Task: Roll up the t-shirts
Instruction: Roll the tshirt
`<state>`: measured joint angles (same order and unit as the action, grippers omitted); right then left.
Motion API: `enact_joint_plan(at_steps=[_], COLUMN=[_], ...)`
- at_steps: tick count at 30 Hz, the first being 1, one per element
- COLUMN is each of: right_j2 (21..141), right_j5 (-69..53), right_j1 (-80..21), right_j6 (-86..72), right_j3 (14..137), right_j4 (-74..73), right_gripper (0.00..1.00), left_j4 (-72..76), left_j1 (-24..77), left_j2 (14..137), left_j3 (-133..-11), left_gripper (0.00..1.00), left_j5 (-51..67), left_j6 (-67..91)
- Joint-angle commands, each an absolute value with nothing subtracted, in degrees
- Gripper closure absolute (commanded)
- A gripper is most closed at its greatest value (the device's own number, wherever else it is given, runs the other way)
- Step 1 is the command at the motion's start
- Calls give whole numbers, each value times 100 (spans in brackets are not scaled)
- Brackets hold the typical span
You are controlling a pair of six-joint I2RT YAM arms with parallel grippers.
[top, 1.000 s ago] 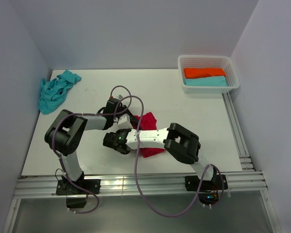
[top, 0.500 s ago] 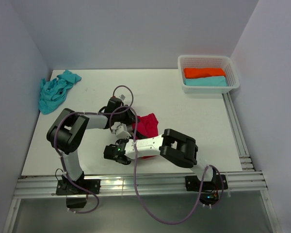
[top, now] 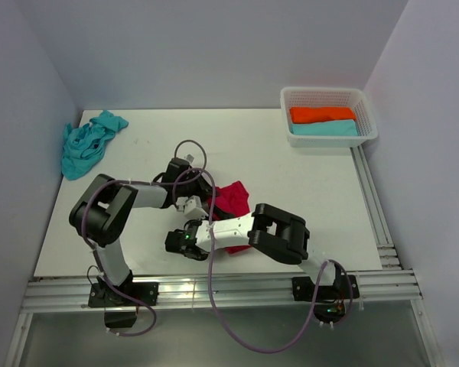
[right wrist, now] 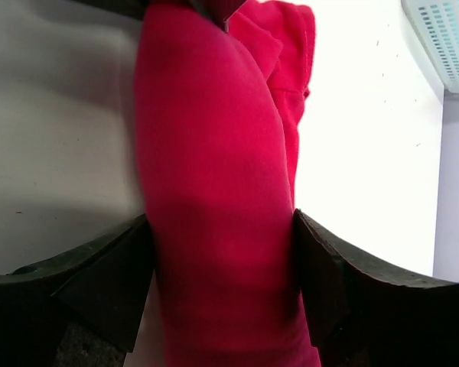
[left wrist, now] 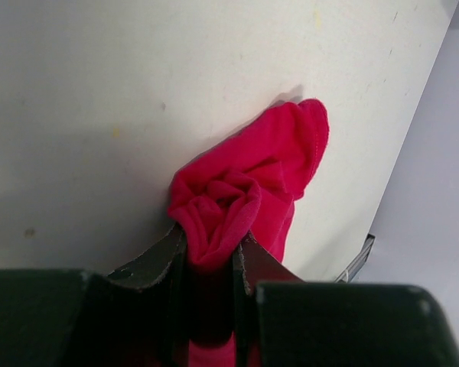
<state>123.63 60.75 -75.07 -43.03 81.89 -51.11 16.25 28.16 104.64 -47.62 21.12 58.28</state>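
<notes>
My left gripper (left wrist: pixel 210 256) pinches one end of the crimson t-shirt (left wrist: pixel 249 180); my right gripper (right wrist: pixel 222 287) clasps its fat middle, jaws wide, at the lower centre of the top view. Rolling is mid-way, I judge; next, tighten and tuck. One turquoise t-shirt (top: pixel 84 144) lies upper left; one basket (top: pixel 333 141) upper right, with two folded cloths (top: pixel 322 114) inside.

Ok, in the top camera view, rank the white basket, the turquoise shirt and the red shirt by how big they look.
1. white basket
2. turquoise shirt
3. red shirt, smallest as seen, but the right arm covers part of it, so this place is unsure.
</notes>
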Motion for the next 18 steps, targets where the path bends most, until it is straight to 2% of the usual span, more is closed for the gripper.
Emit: enact_joint_plan(at_steps=[1, 4, 10, 11, 12, 15, 18], right_j2=[12542, 12524, 12332, 12296, 12261, 11928, 11227], right_j5=[5634, 5581, 5388, 5344, 5248, 4932, 4467], right_j1=[-7418, -7383, -7356, -7339, -7330, -7234, -7093], right_j6=[-4623, -4676, -4562, -4535, -4500, -4386, -4184], right_j3=[8033, 7937, 7656, 7629, 7551, 7269, 6874], right_j4=[-5212, -5221, -4870, -4834, -4799, -4474, -3870], right_gripper=[24, 32, 61, 73, 100, 100, 100], left_j4=[1555, 1704, 1758, 1767, 1749, 1723, 1609], left_j1=[2874, 2883, 2874, 2874, 2883, 2883, 2892], left_j2=[10143, 9976, 9826, 9800, 9756, 9590, 9266], left_j3=[-4396, -4228, -4184, -4184, -4192, -4166, -4131], left_gripper=[100, 100, 99, 98, 96, 86, 61], left_j5=[2127, 2031, 1934, 1934, 1925, 1846, 1688], left_j6=[6161, 6275, 6328, 6302, 6293, 6275, 6205])
